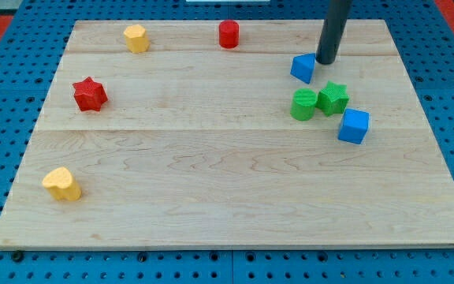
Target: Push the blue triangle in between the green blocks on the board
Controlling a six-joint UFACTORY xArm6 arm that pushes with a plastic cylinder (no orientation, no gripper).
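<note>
The blue triangle (303, 68) lies at the view's upper right on the wooden board (211, 158). My tip (325, 61) stands just right of it, touching or nearly touching its right side. Below the triangle sit a green round block (303, 104) and a green star (333, 98), side by side and touching or nearly so. The triangle is above the green round block, with a small gap between them.
A blue cube (354, 125) lies just below and right of the green star. A red cylinder (228, 34) and a yellow block (136, 38) are at the top. A red star (90, 94) is at the left. A yellow heart (61, 184) is at the lower left.
</note>
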